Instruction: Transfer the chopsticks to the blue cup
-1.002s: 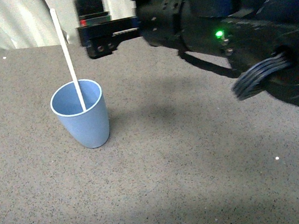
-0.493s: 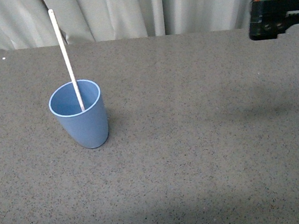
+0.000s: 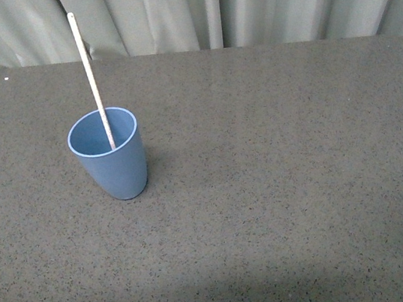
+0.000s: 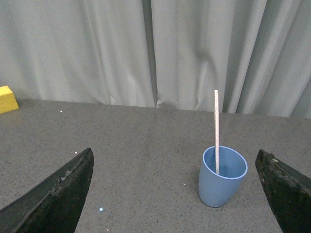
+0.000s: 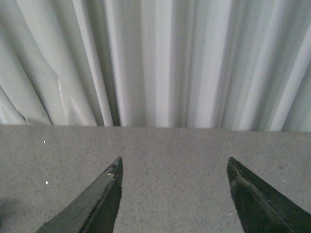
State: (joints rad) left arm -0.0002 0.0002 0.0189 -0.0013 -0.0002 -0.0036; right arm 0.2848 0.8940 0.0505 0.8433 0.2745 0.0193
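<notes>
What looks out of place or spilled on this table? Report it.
Nothing stands out. The chopstick leans inside the blue cup, which stands on its base on the table; a yellow block lies apart near the curtain.

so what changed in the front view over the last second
The right arm, which reached across toward the stick, drew back to the right and is gone from the front view. The right claw is open with nothing in it; no grip or release shows in that span. The chopstick stayed leaning in the blue cup, and the cup kept its place.
</notes>
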